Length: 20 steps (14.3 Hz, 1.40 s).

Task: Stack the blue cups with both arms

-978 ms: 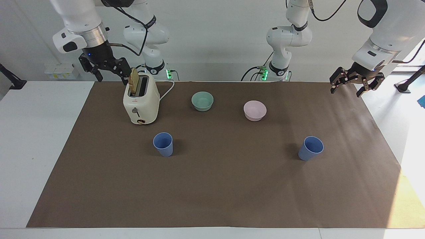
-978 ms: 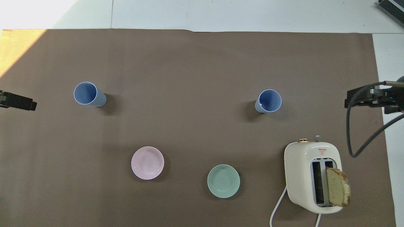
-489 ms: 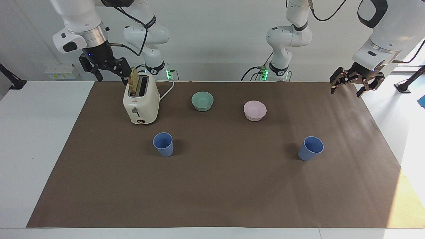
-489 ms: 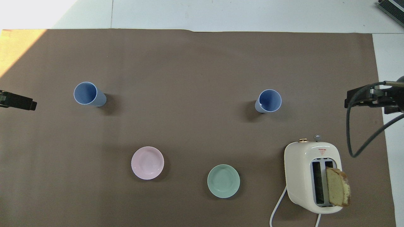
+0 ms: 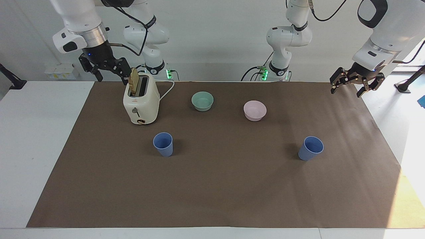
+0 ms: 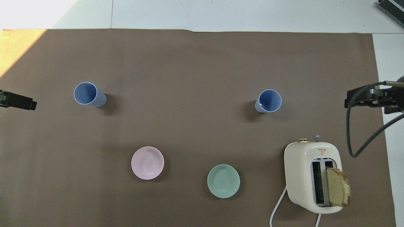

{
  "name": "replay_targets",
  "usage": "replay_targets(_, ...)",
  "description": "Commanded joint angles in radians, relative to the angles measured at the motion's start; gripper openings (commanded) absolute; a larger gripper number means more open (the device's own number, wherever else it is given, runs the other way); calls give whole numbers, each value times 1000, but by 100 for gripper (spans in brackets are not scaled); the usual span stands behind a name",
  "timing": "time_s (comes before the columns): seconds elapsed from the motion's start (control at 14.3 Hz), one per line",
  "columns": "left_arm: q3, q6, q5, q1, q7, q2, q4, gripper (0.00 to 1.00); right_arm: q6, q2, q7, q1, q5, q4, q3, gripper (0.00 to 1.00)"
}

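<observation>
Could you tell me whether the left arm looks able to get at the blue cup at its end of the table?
Probably yes. The left gripper hangs open and empty, and the small periwinkle-blue plastic cup stands upright alone on bare brown mat, with nothing between them.

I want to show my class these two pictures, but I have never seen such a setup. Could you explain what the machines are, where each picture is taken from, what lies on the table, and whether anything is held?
These are two white robot arms at a table. One picture looks across the table at them; the other looks down from above their own end.

On the brown mat stand two blue cups, one toward the right arm's end and one toward the left arm's end, both upright and apart. Nearer the robots sit a green bowl, a pink bowl, and a toaster with a slice of bread sticking up.

The left gripper and right gripper hang raised near the table's ends, open. Nothing is held.
</observation>
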<state>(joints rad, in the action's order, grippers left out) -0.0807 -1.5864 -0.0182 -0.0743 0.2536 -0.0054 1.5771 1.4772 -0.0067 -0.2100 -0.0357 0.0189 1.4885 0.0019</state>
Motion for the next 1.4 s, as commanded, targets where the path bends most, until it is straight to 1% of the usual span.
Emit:
replay_targets(0.0, -2, -4, 9, 1, -2, 16, -23, 100, 5, -13, -9, 7, -19, 15, 3, 100)
replay_targets(0.21, -2, -6, 9, 1, -2, 19, -23, 100, 5, -13, -9, 7, -19, 15, 3, 100)
replay_targets(0.35, -2, -32, 9, -2, -2, 25, -23, 100, 5, -13, -9, 7, -19, 15, 3, 100)
replay_targets(0.63, -2, -72, 7, -7, -4, 56, -29, 100, 5, -13, -9, 7, -19, 15, 3, 100)
replay_targets(1.12, -1, -256, 1, -4, -5, 185, -28, 100, 5, -13, -9, 7, -19, 15, 1, 100)
replay_targets(1.26, -1, -322, -28, -7, -7, 206, -16, 100, 5, -13, -9, 7, -19, 15, 1, 100)
replay_targets(1.33, -1, -334, -34, -7, -7, 220, -9, 100, 5, -13, -9, 7, -19, 15, 3, 100)
